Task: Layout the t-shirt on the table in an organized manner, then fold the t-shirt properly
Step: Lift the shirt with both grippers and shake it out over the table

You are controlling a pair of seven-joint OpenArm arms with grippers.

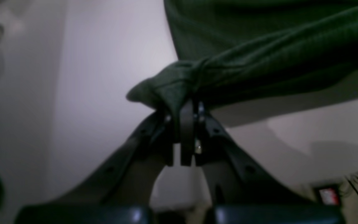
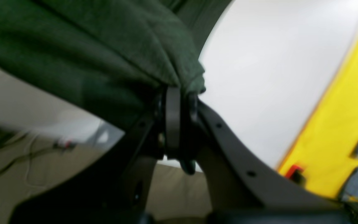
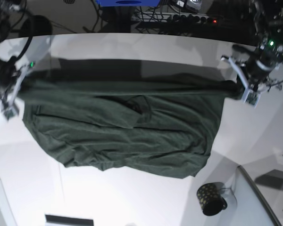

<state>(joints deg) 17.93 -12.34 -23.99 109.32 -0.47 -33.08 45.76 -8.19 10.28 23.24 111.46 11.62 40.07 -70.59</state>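
Dark green t-shirt (image 3: 127,132): stretched taut along its top edge, body hanging in wrinkles, lower part draped onto white table (image 3: 132,197).

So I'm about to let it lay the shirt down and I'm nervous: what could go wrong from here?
1. Each grip is only a small bunched corner: the left gripper and right gripper pinch little of the t-shirt, so a corner may slip out.
2. The hanging cloth is creased and doubled over, so it may land wrinkled on the table.
3. The mug stands near the lower hem and might get snagged.
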